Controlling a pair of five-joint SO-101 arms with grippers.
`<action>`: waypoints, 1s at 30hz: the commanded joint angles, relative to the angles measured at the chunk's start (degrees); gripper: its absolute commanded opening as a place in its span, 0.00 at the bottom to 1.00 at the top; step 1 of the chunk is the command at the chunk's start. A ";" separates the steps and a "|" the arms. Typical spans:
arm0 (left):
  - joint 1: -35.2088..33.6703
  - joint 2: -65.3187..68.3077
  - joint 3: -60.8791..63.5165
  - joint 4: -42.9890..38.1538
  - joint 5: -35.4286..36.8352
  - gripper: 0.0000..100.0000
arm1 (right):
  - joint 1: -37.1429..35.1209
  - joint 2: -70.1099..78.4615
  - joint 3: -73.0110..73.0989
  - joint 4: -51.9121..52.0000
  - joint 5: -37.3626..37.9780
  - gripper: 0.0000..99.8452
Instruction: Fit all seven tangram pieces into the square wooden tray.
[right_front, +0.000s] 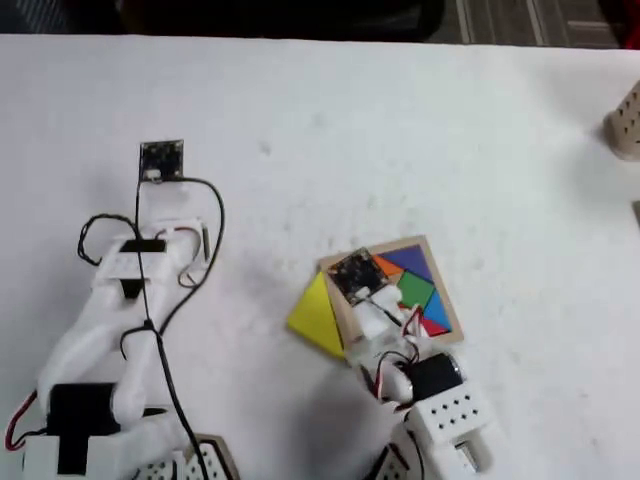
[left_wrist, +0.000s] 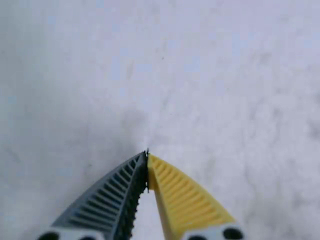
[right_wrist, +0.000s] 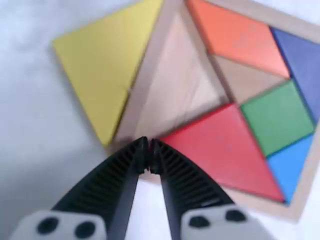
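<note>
Tray: the square wooden tray (right_front: 400, 244) lay turned at a slant, right of centre in the lower half of the high view, partly under an arm.
Pieces in tray: orange piece (right_wrist: 235, 35), dark blue piece (right_wrist: 300, 55), green square (right_wrist: 277, 117), red triangle (right_wrist: 225, 150) and light blue piece (right_wrist: 292, 165) sat flat inside the rim.
Open space: a large triangle of bare wood (right_wrist: 175, 90) showed along the tray's side nearest the yellow piece.
Yellow triangle (right_front: 317, 315): lay flat on the table outside the tray, against its left rim.
Right gripper (right_wrist: 148, 147): black fingers pressed together on nothing, tips above the tray's rim, next to the red triangle's corner.
Left gripper (left_wrist: 146, 152): grey and yellow fingers pressed together, empty, above bare table.
Left arm: stood in the left part of the high view, well apart from the tray.
Table (right_front: 400, 120): white.
</note>
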 joint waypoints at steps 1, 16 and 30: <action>0.31 -0.84 -2.29 0.09 0.18 0.02 | 4.00 0.13 0.18 1.45 3.52 0.02; 0.31 -0.84 -2.29 0.09 0.18 0.02 | -1.98 0.22 -9.41 1.19 -6.77 0.04; 0.22 -0.84 -2.29 0.09 0.18 0.02 | -5.14 0.22 1.41 -6.99 -5.45 0.14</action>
